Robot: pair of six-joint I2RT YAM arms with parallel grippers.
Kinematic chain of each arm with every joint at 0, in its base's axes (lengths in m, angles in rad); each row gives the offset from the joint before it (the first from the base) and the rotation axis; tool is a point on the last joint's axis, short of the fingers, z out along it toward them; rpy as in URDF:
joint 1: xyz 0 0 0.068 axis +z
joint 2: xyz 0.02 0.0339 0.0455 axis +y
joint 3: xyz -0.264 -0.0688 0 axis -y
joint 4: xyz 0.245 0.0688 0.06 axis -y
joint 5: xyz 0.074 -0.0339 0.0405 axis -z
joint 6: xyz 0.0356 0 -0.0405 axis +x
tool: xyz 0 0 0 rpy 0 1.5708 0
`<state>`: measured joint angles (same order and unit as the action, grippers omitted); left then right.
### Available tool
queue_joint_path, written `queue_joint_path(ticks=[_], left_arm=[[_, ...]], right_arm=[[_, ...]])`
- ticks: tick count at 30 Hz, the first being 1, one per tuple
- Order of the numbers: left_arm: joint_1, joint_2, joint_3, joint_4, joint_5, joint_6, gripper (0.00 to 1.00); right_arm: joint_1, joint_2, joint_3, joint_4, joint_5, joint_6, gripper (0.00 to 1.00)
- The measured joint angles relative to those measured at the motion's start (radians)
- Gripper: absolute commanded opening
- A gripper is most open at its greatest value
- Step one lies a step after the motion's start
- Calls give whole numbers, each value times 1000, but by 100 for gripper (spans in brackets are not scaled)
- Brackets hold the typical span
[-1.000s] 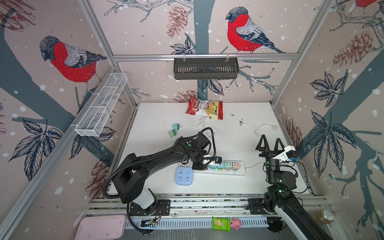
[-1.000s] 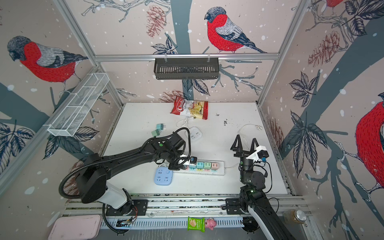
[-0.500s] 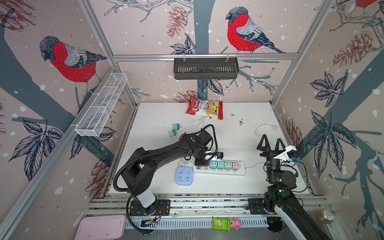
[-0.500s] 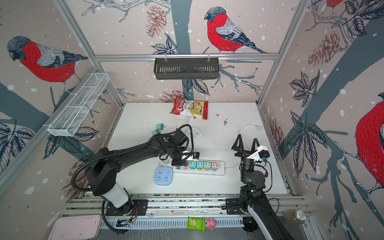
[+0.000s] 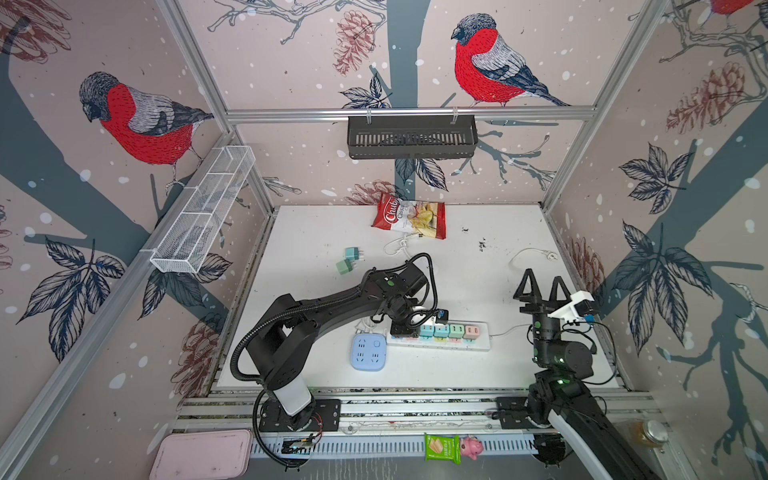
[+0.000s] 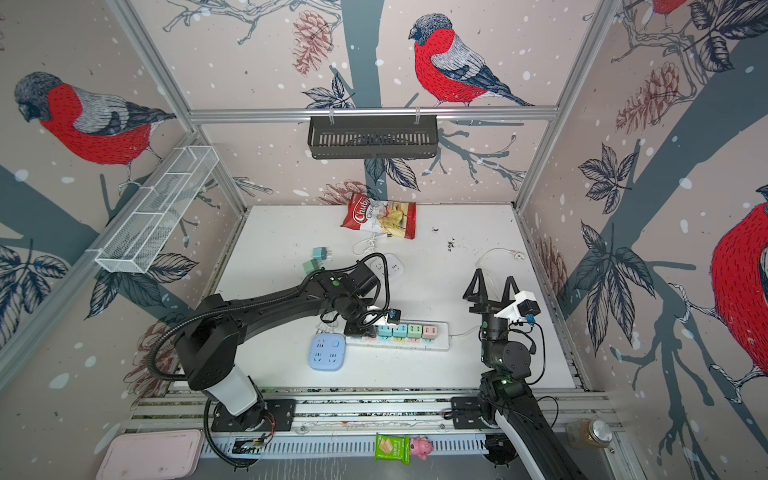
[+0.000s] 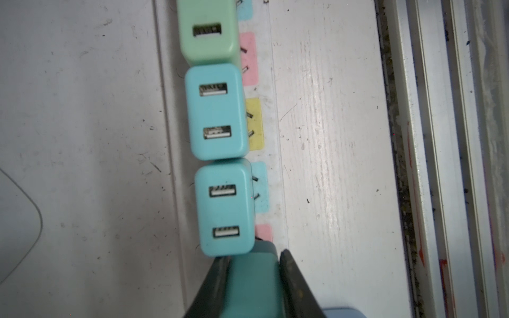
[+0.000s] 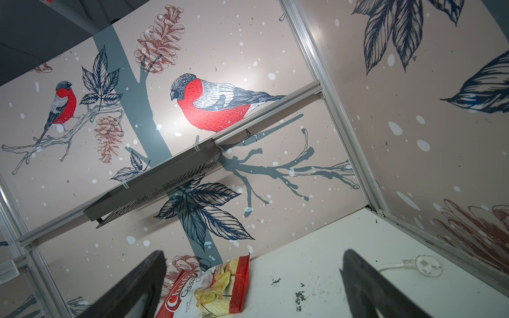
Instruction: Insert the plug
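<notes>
My left gripper (image 7: 253,261) is shut on a teal plug (image 7: 253,286), which shows between its two dark fingers. The plug stands at the left end of the white power strip (image 5: 482,344) (image 6: 441,340), right beside a blue plug (image 7: 224,209) that sits in the strip. Its prongs are hidden, so I cannot tell how deep they sit. Further along the row are another blue plug (image 7: 216,113) and a green one (image 7: 208,30). In both top views the left gripper (image 5: 405,328) (image 6: 359,328) points down onto the strip. The right gripper (image 5: 542,286) (image 6: 494,286) (image 8: 253,256) stands raised and open, holding nothing.
A light blue socket block (image 5: 369,352) lies just in front of the strip's left end. Two loose green plugs (image 5: 349,259) and a chips bag (image 5: 409,220) lie further back. A white cable's plug (image 5: 550,255) lies at the right wall. A black basket (image 5: 411,137) hangs on the back wall.
The left arm's elbow has swung to the right and the gripper with the plug has come down a little at the strip's left end. The right arm has not moved.
</notes>
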<state>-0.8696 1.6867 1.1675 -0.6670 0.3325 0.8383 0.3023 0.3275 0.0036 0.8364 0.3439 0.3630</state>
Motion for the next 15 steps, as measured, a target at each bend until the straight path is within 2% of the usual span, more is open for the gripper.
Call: queue_joint_path(ticks=[15], left_arm=[[0, -2, -8, 16, -8, -5, 0]], right_arm=[[-8, -1, 0, -20, -4, 4, 100]])
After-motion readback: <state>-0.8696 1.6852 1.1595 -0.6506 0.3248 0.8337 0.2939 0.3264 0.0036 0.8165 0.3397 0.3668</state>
